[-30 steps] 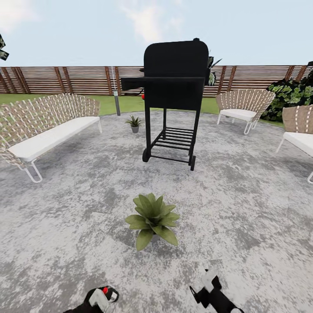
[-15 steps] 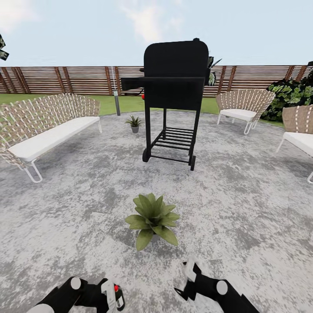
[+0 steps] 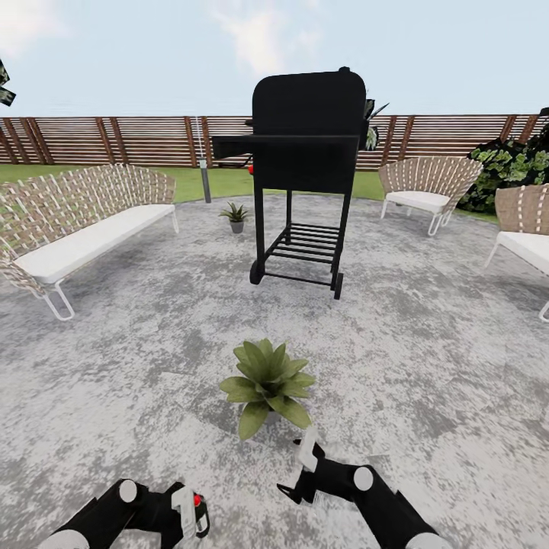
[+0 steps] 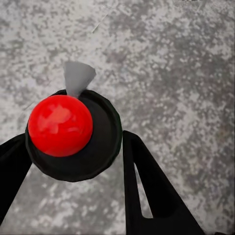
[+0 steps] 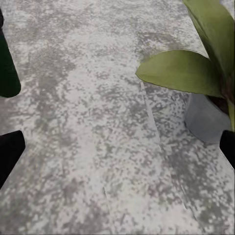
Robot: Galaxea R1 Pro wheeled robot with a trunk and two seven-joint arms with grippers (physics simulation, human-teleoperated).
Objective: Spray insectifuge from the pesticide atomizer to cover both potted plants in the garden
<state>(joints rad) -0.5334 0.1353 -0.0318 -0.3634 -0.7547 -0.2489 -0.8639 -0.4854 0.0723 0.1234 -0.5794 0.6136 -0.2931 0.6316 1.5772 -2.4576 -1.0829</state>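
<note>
Pesticide atomizer (image 3: pixel 191 512) gripped in left end effector (image 3: pixel 187 517); right end effector (image 3: pixel 303 467) open, empty. Spraying near potted plant (image 3: pixel 267 385) judged next; nozzle must be aimed there.

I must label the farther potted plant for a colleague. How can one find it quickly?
Find the tall black barbecue grill on wheels on the grey paving. The small spiky green plant in a grey pot stands just left of its legs, far smaller-looking than the broad-leaved rosette plant nearby.
</note>
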